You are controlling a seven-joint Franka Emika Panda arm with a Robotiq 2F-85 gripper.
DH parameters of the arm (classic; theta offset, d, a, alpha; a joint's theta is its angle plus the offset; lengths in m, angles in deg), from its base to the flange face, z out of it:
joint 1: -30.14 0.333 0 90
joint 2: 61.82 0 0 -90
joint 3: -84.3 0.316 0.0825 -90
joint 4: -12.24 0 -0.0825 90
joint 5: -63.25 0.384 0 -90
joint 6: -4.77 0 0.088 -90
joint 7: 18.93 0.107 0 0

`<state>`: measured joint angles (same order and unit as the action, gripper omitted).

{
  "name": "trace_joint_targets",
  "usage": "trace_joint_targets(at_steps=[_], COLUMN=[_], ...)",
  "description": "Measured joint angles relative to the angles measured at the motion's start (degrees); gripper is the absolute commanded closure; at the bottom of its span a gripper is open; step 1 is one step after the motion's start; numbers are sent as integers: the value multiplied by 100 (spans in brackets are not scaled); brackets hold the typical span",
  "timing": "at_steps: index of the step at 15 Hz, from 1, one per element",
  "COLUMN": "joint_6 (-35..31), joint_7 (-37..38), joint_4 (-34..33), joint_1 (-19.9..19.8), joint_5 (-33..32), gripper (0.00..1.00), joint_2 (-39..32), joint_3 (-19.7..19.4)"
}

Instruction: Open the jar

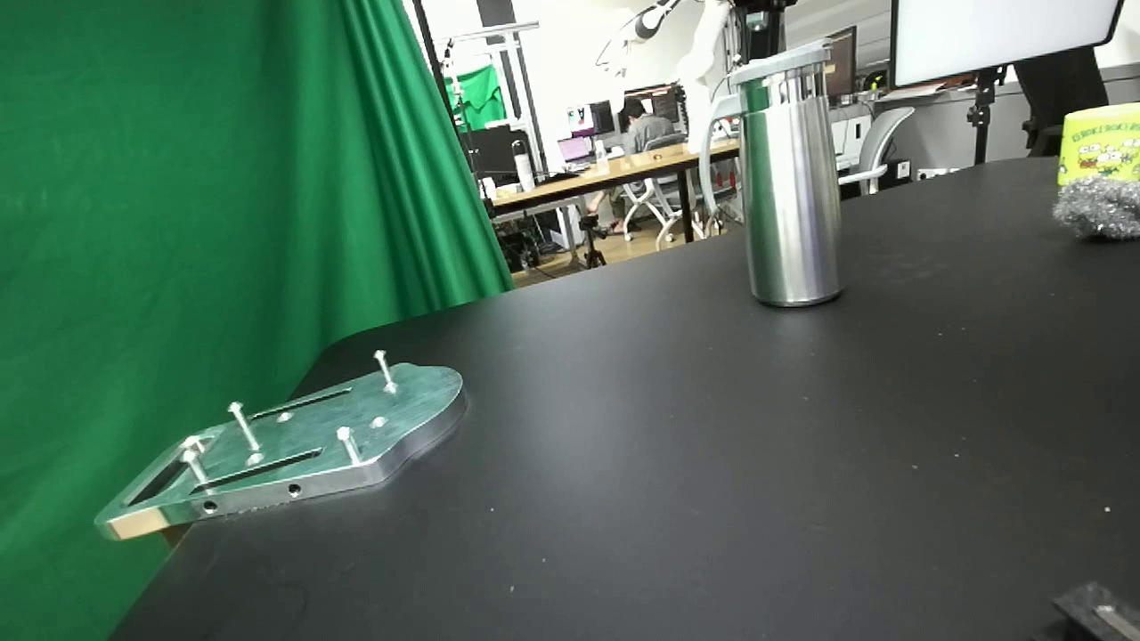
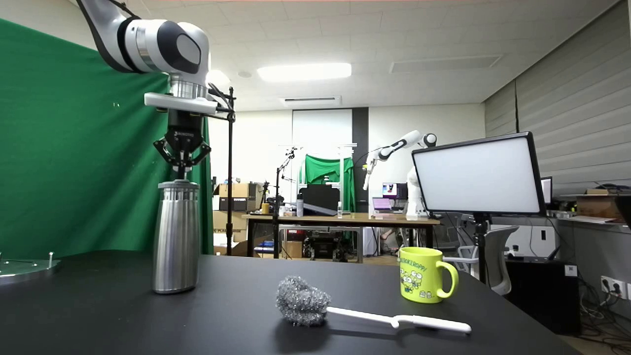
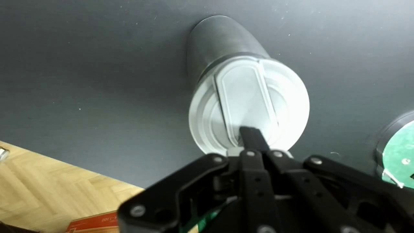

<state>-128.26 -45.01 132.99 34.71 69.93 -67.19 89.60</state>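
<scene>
The jar [image 2: 176,241] is a tall silver metal cylinder standing upright on the black table, and it shows in both exterior views [image 1: 793,196]. Its grey lid [image 2: 179,185] sits on top; in the wrist view the lid [image 3: 242,94] is a pale disc with a raised oblong strip across it. No handle is on the jar's side. My gripper [image 2: 181,173] points straight down with its fingers together, right over the lid. In the wrist view the fingertips [image 3: 251,131] overlap the near end of the strip. I cannot tell whether they touch it. Nothing shows between the fingers.
A green plate with pegs [image 1: 338,418] lies at the table's edge. A yellow-green mug [image 2: 421,276] and a silver scrubber [image 2: 301,301] with a white handle [image 2: 434,324] stand apart from the jar. A dark piece [image 1: 1100,610] shows at a corner. A light panel [image 2: 478,175] stands behind.
</scene>
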Motion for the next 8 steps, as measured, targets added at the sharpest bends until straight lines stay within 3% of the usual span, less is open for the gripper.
trace_joint_targets(at_steps=[8], joint_6=[29], joint_7=[0], joint_4=[0], joint_1=[-19], joint_5=[-165], gripper=[100], joint_2=[-2], joint_3=[-1])
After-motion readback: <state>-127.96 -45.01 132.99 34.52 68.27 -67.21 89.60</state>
